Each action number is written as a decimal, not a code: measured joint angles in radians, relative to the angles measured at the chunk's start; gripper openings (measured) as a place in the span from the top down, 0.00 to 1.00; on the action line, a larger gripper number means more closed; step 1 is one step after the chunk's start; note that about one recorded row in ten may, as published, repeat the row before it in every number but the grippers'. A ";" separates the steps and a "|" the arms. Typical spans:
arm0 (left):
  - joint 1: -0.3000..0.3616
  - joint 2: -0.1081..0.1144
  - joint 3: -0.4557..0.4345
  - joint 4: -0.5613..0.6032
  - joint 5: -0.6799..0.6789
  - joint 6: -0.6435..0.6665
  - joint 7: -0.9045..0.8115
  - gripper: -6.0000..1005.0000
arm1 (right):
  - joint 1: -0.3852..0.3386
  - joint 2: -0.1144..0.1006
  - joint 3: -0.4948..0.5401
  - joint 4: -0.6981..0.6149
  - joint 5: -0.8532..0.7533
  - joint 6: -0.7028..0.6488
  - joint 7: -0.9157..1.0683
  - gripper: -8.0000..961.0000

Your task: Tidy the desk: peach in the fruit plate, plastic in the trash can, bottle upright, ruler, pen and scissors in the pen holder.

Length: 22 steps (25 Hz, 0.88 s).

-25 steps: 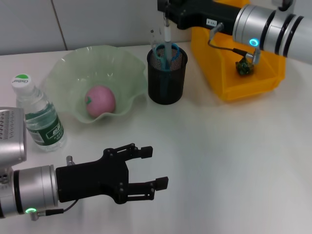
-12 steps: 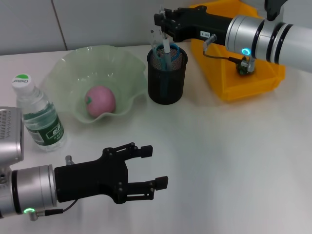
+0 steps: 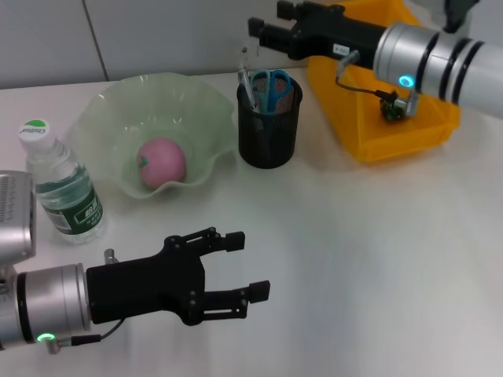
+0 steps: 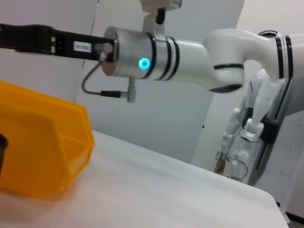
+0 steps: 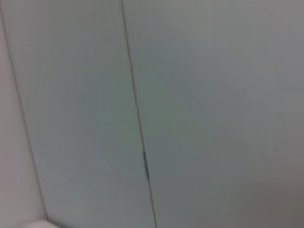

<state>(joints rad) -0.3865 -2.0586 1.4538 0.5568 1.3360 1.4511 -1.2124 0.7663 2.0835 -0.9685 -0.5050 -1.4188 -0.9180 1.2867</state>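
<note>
Above the pen holder (image 3: 269,126), the right gripper (image 3: 266,30) hangs with fingers spread.
Scissors (image 3: 273,82) stand inside the holder; the peach (image 3: 162,162) lies in the plate (image 3: 196,110); the left gripper (image 3: 244,267) is spread over the table.

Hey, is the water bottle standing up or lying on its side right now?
Upright. In the head view the water bottle stands on its base on the table, white cap on top, beside the fruit plate.

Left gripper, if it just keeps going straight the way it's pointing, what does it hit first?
The left gripper points across bare desk toward the robot's right. Nothing lies in that line as far as the head view shows, though depth is uncertain.
</note>
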 joint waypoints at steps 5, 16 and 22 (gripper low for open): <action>0.000 0.003 -0.043 0.000 0.000 0.017 -0.025 0.14 | -0.098 -0.010 0.004 -0.048 0.064 -0.178 0.060 0.38; 0.012 0.017 -0.060 -0.021 0.000 0.073 -0.051 0.14 | -0.358 -0.098 0.005 -0.104 -0.039 -0.722 0.165 0.32; 0.004 0.010 -0.061 -0.052 0.008 0.058 -0.051 0.14 | -0.365 -0.119 0.006 -0.091 -0.277 -0.869 0.144 0.30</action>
<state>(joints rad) -0.3822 -2.0481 1.3924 0.5044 1.3444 1.5086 -1.2637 0.4015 1.9647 -0.9625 -0.5958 -1.6960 -1.7868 1.4302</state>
